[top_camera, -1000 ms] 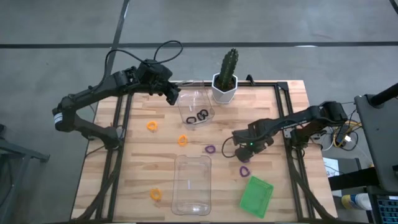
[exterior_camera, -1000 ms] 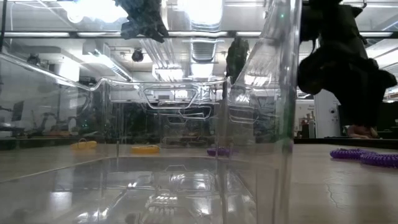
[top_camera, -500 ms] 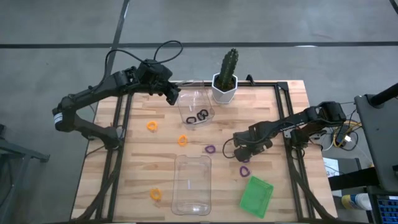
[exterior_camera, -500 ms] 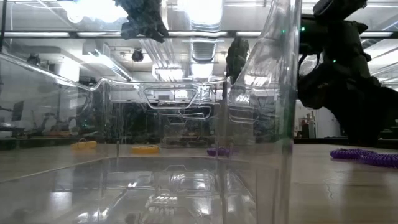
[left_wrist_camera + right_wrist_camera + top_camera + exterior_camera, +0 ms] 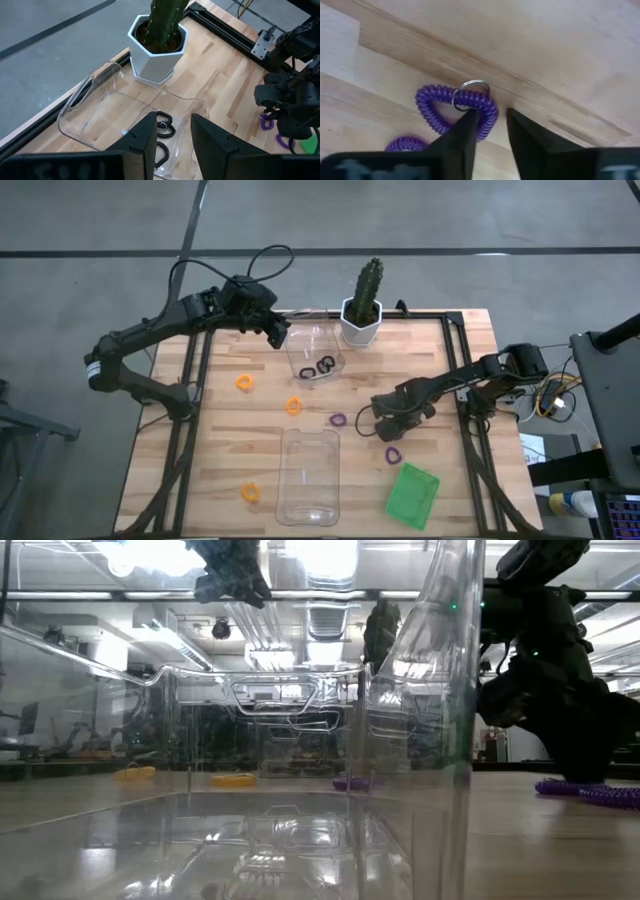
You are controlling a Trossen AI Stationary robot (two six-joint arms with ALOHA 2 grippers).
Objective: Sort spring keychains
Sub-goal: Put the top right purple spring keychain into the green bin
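I see my right end effector (image 5: 487, 132), narrowly parted, low over a coiled purple keychain (image 5: 455, 107) with its metal ring on the wooden worktop (image 5: 450, 360); my left end effector (image 5: 172, 132), narrowly parted, hovers above the clear tray (image 5: 95, 115).

Grey concrete floor (image 5: 90, 230), ceiling lights (image 5: 320, 555)

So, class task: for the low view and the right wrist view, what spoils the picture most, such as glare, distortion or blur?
Low view: bright ceiling lights glare at the top, and the clear tray right at the lens warps and mirrors the room behind it. Right wrist view: the right gripper shows as soft, dark shapes, while the purple keychain on the wood is sharp.
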